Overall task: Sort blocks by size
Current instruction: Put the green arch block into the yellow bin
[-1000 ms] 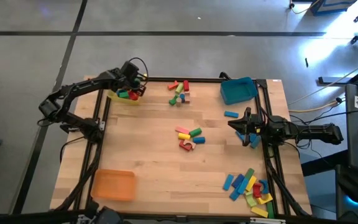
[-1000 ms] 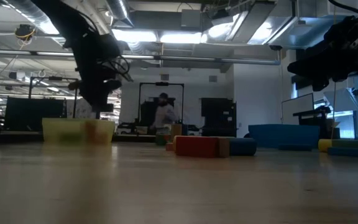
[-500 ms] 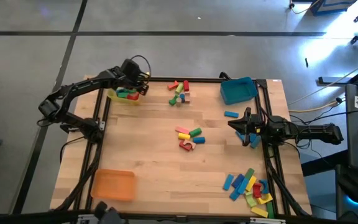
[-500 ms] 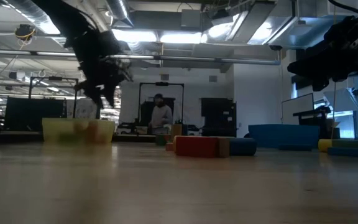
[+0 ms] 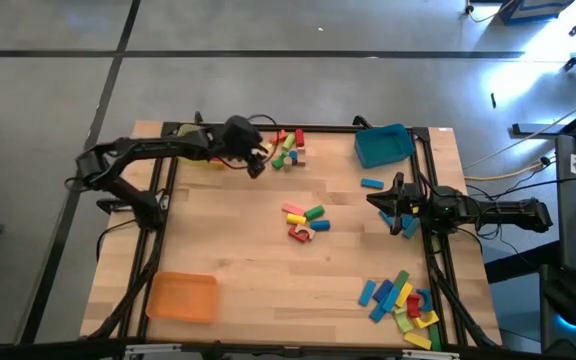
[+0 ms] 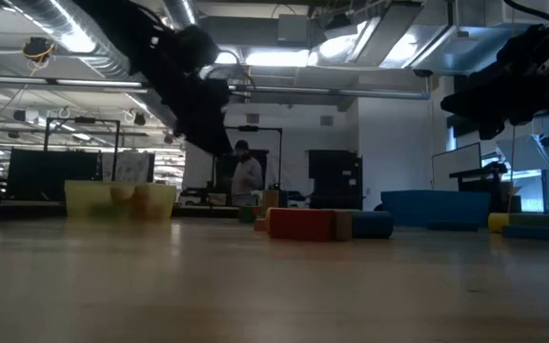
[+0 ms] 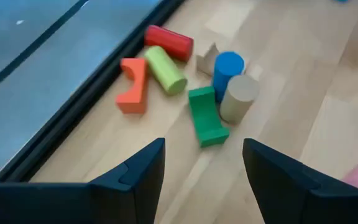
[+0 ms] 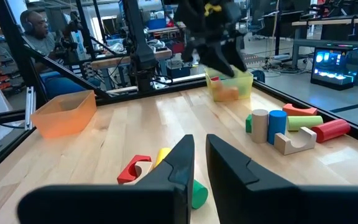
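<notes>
1. Blocks (image 5: 288,148) in a loose cluster near the far edge of the table (image 5: 238,250): a red cylinder (image 7: 168,42), a lime cylinder (image 7: 165,70), an orange arch (image 7: 132,86), a green arch (image 7: 205,116), a blue cylinder (image 7: 227,67) and a tan cylinder (image 7: 238,98) standing side by side
2. Left claw (image 5: 255,160) hangs just beside that cluster on its left, above the wood; the left wrist view looks past its two dark fingers (image 7: 140,171), spread well apart with nothing between them, straight at the cluster
3. A second small group of blocks (image 5: 305,222) lies mid-table, pink, yellow, green and a red arch, well apart from both claws
4. A third pile (image 5: 400,300), mostly blue and yellow bars, sits at the near right corner; one lone blue bar (image 5: 371,183) lies below the blue tray (image 5: 383,145)
5. Right claw (image 5: 380,200) waits at the right side of the table, between the blue tray and the corner pile; its wrist view shows the fingers (image 8: 180,163) nearly together, holding nothing
6. Yellow tray (image 8: 230,85) is mostly hidden under the left arm from above, but the right wrist view shows it clearly at the far corner with something orange-red inside
7. Orange tray (image 5: 182,297) sits at the near left corner
8. Low view adds a person (image 6: 246,176) in the room behind the table, and a red block (image 6: 301,224) side-on in front
</notes>
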